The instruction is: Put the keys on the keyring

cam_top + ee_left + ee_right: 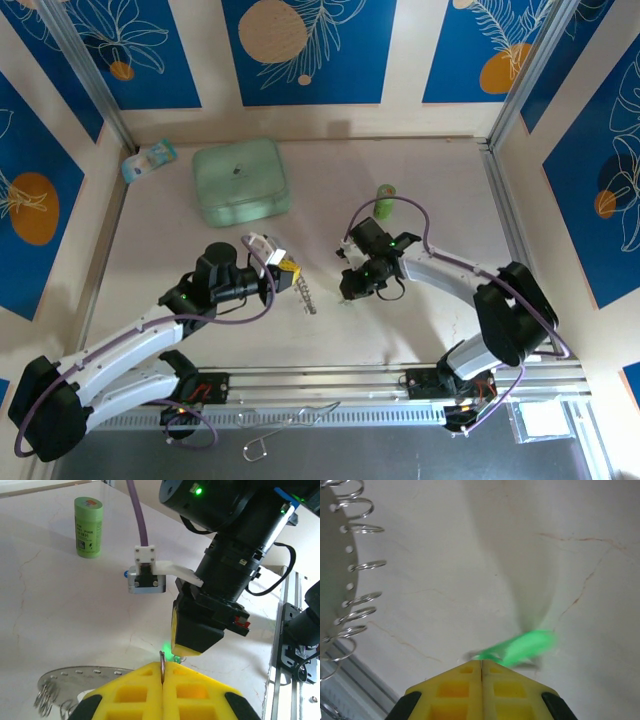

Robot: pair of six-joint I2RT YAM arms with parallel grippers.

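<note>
The keyring point(307, 297) is a silvery plate point(75, 676) with several wire loops along its rim point(362, 529). My left gripper point(285, 268) is shut point(162, 672) on one thin wire loop point(162, 664), seen edge-on between the yellow fingertips. Just beyond it, my right gripper point(348, 287) points down at the table, its fingers point(192, 632) shut. The green-headed key point(525, 646) sticks out from the right gripper's closed tips point(481, 664), blurred, and shows as a green glow point(179, 657) close to the held loop. The blue-headed key is out of view.
A mint-green square case point(241, 181) lies at the back. An upright green cylinder point(385, 193) point(88, 527) stands behind the right gripper. A small packet point(148, 160) sits in the back left corner. A metal rail point(400, 380) runs along the near edge.
</note>
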